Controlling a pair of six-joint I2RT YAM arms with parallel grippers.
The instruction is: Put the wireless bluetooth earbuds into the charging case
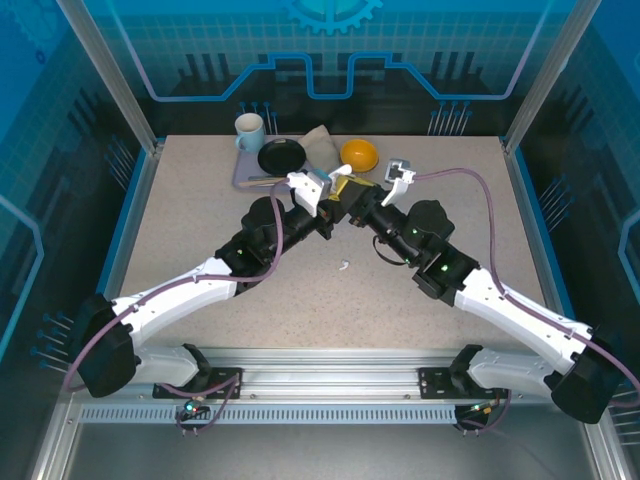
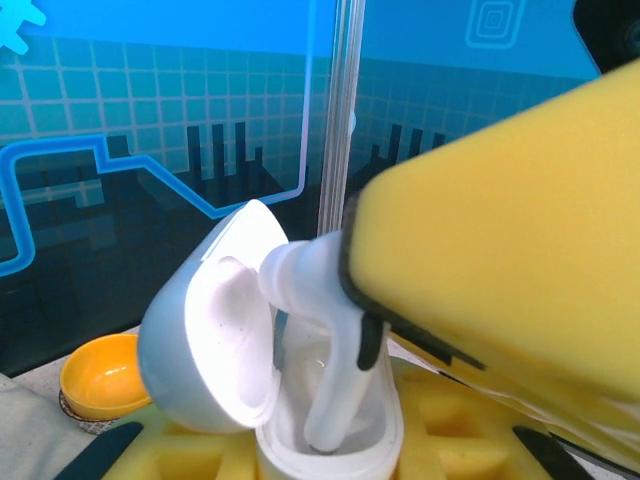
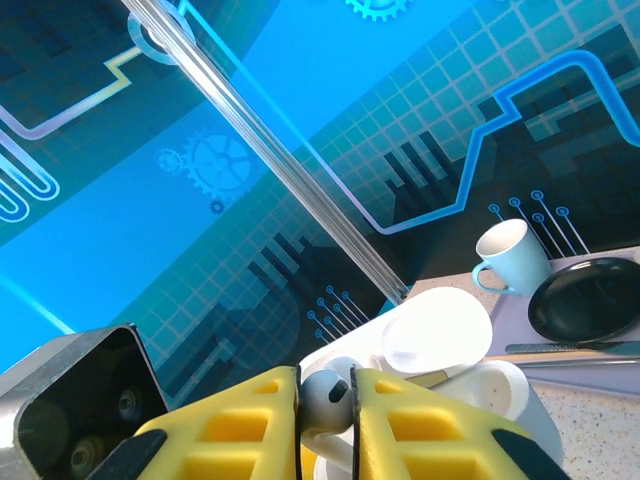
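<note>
Toward 12 o'clock on the table, where my wrists meet: both arms reach in from the near corners, and their grippers come nose to nose above the speckled table (image 1: 200,220).
My left gripper (image 2: 330,462): clamped tight on the charging case (image 2: 375,440), with its yellow foam pads on either side of the white base.
Charging case: upright in my left grip, and open.
Lid (image 2: 205,340): swung back toward 9 o'clock in the left wrist view, with its hollow inside facing the camera.
My right gripper (image 3: 327,432): closed on a white earbud (image 3: 325,390), whose round head is pinched between the two yellow fingers.
White earbud, from the left wrist: the head sits at the case mouth and the stem runs down toward 6 o'clock into the open base. I cannot tell whether it sits fully home in its socket.
Right finger (image 2: 500,240): a big yellow block coming in from 2 o'clock, just over the case.
Loose earbud (image 1: 343,266): a small white bit on the table at 6 o'clock from the grippers, well apart from them.
Mug (image 1: 249,131): pale blue, at 11 o'clock on the table.
Black plate (image 1: 281,156): just beside the mug, on a lilac tray (image 1: 243,176).
Orange bowl (image 1: 359,153): at 12 o'clock, behind the grippers.
Folded cloth (image 1: 320,143): between the plate and the bowl.
</note>
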